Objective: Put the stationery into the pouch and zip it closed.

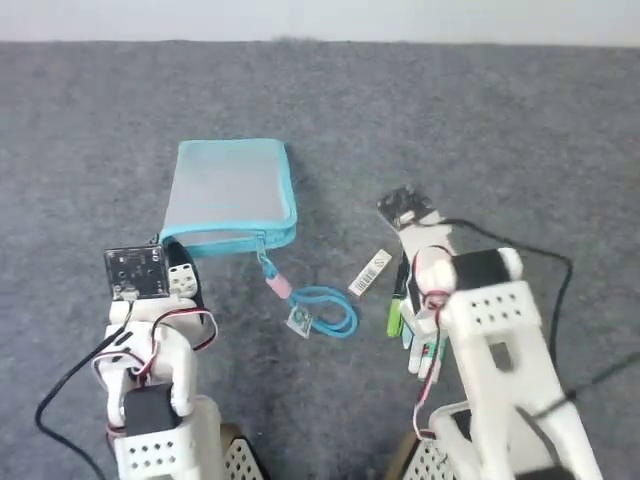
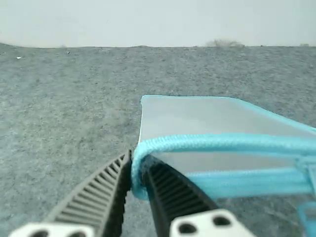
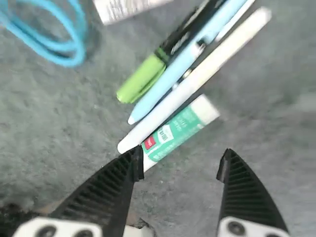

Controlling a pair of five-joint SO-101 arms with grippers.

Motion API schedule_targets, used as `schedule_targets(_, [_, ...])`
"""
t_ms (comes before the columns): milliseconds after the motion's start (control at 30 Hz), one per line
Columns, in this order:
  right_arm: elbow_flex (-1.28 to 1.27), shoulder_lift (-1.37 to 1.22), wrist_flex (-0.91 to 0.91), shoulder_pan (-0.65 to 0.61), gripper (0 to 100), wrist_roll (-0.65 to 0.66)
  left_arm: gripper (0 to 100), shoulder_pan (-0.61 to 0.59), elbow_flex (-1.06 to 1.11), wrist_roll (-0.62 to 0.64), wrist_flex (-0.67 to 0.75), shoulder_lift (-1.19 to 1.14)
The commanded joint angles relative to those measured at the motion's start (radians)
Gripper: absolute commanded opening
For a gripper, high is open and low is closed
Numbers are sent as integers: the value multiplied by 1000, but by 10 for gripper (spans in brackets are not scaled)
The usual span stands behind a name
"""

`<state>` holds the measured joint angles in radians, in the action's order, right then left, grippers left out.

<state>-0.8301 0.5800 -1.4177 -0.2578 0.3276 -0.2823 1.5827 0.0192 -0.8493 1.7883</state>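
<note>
pouch, a translucent one with teal edging, lies flat on the grey bench, towards the left arm's side, with its zipper side facing the arms. the left hand is clamped on the near corner of the pouch; the teal rim is pinched between its two ribbed fingers. in the left wrist view the pinched upper rim sits a little above a second teal band, with a see-through strip between them. in the high view the left hand sits at the pouch's near left corner.

a pink tag trails from the zipper side. a teal cord loops on the bench just beside it, between the pouch and the stationery.

the stationery lies outside the pouch, beside the right arm. a green highlighter, a light blue pen and a white pen lie side by side and touching. a green-and-white tube lies just beside the white pen. a white labelled block rests near them, apart from the cord.

the right hand hangs over this group with its fingers spread apart, holding nothing. one fingertip is just at the near ends of the white pen and the tube; whether it touches them cannot be told.
</note>
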Motion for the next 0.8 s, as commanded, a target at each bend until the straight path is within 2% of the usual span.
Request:
schedule_targets(0, [-26,-96,74,31,231,-6,12,-8,-18,18,35,15])
schedule_targets(300, [-28,-326,219,113,229,-12,12,-8,-18,17,35,15])
schedule_targets(367, [-28,-366,272,134,188,-12,12,-8,-18,17,38,15])
schedule_targets(533, [-25,-410,352,154,2,-11,12,-8,-16,17,38,15])
schedule_targets(767, [149,-421,349,219,6,-9,12,-8,-13,17,38,15])
